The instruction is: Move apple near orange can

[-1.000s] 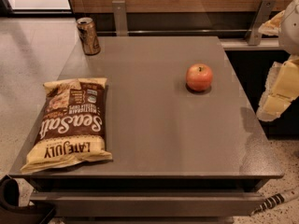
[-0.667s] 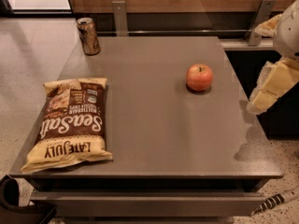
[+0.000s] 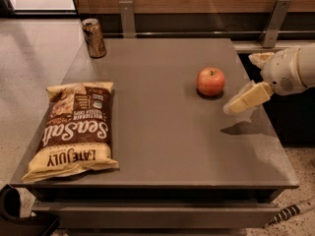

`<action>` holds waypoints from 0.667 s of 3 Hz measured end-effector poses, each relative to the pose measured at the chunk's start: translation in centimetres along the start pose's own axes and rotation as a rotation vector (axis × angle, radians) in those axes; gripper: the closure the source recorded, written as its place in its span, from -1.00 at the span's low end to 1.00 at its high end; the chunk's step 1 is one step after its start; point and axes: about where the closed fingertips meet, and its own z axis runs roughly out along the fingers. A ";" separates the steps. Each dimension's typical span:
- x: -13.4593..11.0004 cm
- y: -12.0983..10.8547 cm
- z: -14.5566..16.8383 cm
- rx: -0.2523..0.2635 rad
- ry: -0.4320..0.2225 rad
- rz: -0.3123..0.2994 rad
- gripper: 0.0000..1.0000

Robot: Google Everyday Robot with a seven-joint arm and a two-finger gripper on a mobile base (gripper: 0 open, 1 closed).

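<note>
The red-orange apple (image 3: 210, 81) sits upright on the grey table (image 3: 162, 136), right of its middle. The brownish-orange can (image 3: 94, 38) stands at the table's far left corner, far from the apple. My gripper (image 3: 242, 82) comes in from the right edge on a white arm and hovers over the table's right side, just right of the apple and not touching it. Its fingers are spread apart and hold nothing: the lower finger (image 3: 246, 99) points toward the apple, and the upper one sits behind it.
A large Sea Salt chip bag (image 3: 76, 128) lies flat on the table's left front part. A wood-panelled wall with metal brackets (image 3: 127, 16) runs behind the table. A striped cable (image 3: 290, 213) lies on the floor at the front right.
My gripper has moved left from beyond the table's right edge to over the table, closer to the apple. The apple, can and chip bag have not moved.
</note>
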 end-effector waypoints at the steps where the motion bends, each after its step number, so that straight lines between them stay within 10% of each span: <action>1: 0.9 -1.0 3.3 0.005 -0.166 0.094 -1.00; 2: 1.1 -0.9 5.6 -0.006 -0.282 0.155 -1.00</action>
